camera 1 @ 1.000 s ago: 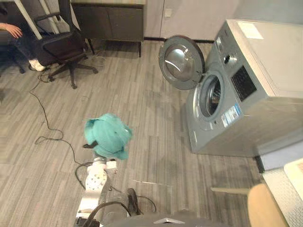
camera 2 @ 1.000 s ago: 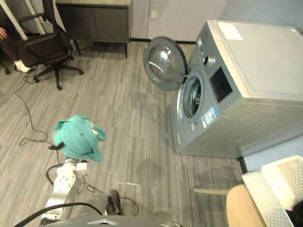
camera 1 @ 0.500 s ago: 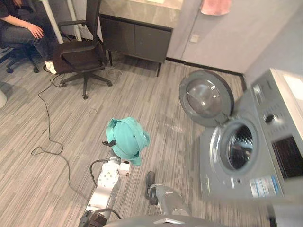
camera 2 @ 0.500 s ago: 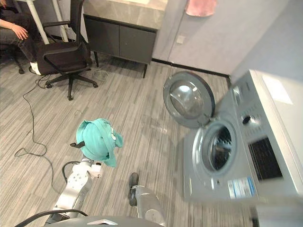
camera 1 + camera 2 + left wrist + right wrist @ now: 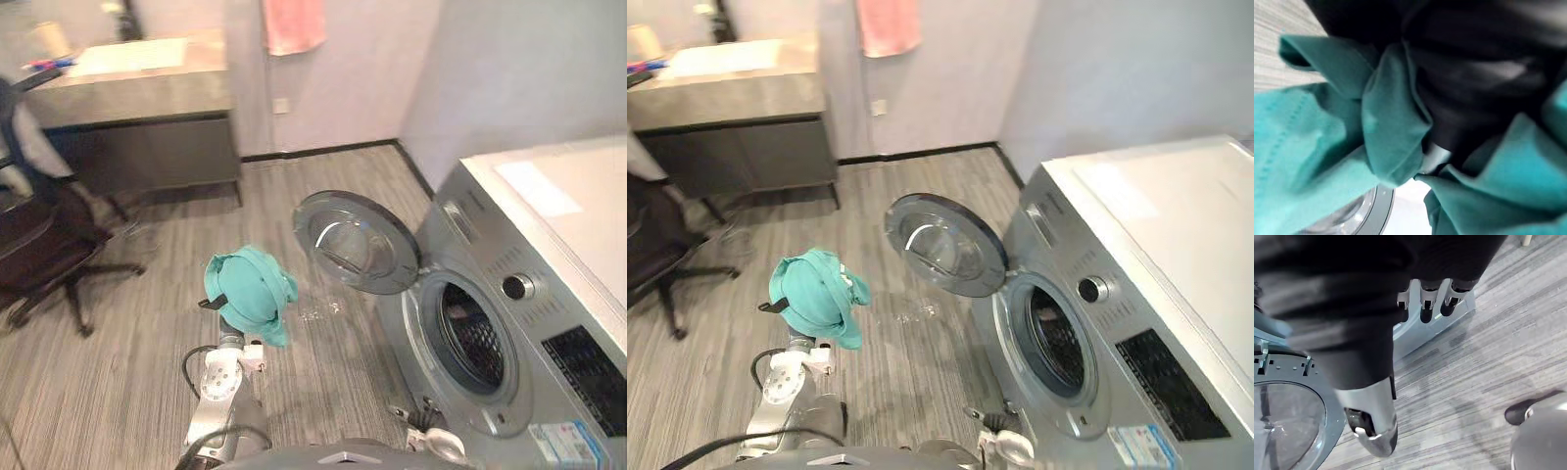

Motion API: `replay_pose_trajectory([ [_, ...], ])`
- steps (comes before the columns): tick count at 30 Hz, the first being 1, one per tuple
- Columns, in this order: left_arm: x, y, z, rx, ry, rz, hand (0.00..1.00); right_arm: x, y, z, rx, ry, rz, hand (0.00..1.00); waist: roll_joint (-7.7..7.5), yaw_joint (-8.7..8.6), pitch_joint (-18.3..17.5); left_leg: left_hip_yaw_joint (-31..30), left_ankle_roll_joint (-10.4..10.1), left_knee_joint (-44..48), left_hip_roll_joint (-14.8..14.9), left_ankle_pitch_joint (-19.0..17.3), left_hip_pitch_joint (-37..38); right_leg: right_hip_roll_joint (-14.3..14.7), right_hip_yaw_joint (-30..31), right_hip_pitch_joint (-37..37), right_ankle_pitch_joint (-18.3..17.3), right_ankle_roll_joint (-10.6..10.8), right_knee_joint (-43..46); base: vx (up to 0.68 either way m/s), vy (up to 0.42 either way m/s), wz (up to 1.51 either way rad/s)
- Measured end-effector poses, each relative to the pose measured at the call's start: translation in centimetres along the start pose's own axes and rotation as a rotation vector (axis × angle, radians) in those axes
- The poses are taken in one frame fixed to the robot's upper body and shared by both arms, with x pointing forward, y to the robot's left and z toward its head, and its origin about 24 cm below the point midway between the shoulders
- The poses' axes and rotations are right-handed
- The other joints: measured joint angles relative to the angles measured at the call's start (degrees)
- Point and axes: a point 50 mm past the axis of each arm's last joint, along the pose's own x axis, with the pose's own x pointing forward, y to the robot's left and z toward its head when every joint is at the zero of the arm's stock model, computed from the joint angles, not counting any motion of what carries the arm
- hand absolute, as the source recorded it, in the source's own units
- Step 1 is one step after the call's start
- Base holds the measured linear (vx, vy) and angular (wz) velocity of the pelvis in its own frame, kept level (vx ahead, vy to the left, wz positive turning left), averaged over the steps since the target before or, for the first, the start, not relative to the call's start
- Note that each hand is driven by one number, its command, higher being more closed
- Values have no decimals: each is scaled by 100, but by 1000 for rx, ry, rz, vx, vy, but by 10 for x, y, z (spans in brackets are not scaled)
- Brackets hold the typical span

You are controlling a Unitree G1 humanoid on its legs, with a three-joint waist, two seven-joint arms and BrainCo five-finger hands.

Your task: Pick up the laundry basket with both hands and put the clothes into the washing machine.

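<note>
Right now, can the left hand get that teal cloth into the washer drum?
Probably not yet. The left hand, carrying the teal cloth, is well short of the drum opening, and the open door stands roughly between them. The opening looks unblocked, so moving round the door should do it.

No print is reading clearly. The washing machine is carrying a blue-and-white sticker at five o'clock from its door opening and a pale label on top, both too small.
</note>
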Motion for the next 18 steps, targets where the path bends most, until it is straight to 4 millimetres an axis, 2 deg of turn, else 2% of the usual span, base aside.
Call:
replay_pose_trajectory([
  [1,-2,-1,-3,7,14,-4,100,-2,1,-5,4,12,-1,0,61,-6,-47,1,65,-414,-114,293,74,-15,274,3,-231,176,201,272,382,-127],
  [2,-3,-2,-6,8,24,-4,100,-2,0,-6,0,14,-4,0,96,-3,-76,97,111,-487,-82,428,111,7,422,-2,-373,266,317,313,420,-142],
  [3,-8,0,-13,29,50,3,100,-2,0,-6,-18,11,-3,0,185,-8,-133,374,-88,-445,16,783,245,50,779,4,-693,389,616,328,441,-161],
  [4,-11,9,-21,49,86,30,100,-3,6,-7,-50,12,19,0,-45,-10,-187,894,51,-316,-52,542,381,-182,988,-77,-972,598,932,310,436,-166],
  [6,-14,18,-29,55,126,67,100,-5,16,-12,-79,21,53,0,-208,17,-248,1484,166,-307,-19,375,485,-417,935,-317,-1039,757,1224,202,364,-158],
  [7,-16,24,-36,59,159,87,100,-5,19,-12,-90,23,64,0,-313,34,-260,1967,255,-321,98,264,631,-540,728,-502,-979,918,1362,151,349,-224],
  [8,-17,27,-41,64,186,102,100,-5,22,-12,-102,25,75,0,-375,96,-268,2550,283,-488,264,213,873,-708,276,-733,-895,1138,1448,78,246,-232],
  [9,-18,29,-44,68,200,105,100,-4,24,-12,-115,28,81,0,-391,149,-279,2837,272,-626,334,207,1014,-846,-137,-871,-851,1210,1443,15,187,-250],
  [10,-19,30,-50,79,227,100,100,-2,26,-11,-136,39,88,0,-367,150,-289,3272,234,-873,459,208,1238,-1149,-1126,-1058,-782,1176,1232,-18,156,-224],
  [11,-17,33,-56,101,256,91,100,1,22,-9,-148,47,79,0,-353,86,-296,3626,198,-1045,566,241,1354,-1365,-1772,-1144,-643,1130,855,-21,134,-193],
  [13,-11,40,-63,138,296,91,100,4,24,-4,-156,47,81,0,-321,-43,-292,4035,94,-1179,739,271,1403,-1424,-1894,-1354,-356,1132,460,-13,29,-141],
  [14,-8,48,-65,152,312,112,100,7,22,0,-158,45,74,0,-249,-54,-247,4246,-48,-1176,922,213,1405,-1414,-1874,-1599,-218,1179,434,10,-48,-127],
  [16,-1,60,-64,166,322,165,100,10,20,8,-135,30,61,0,-110,-110,-158,4309,-174,-1156,1173,144,1430,-1420,-1850,-2044,-93,1181,523,34,-122,-84],
  [17,2,69,-62,166,321,205,100,12,20,13,-138,18,60,0,-86,-135,-112,4241,-339,-1142,1269,76,1541,-1471,-1869,-2250,107,1162,564,65,-165,-49],
  [18,3,74,-61,169,319,231,100,12,21,14,-137,16,62,0,-124,-134,-81,4201,-431,-1135,1270,48,1649,-1538,-1910,-2280,227,1140,551,207,-294,-19],
])
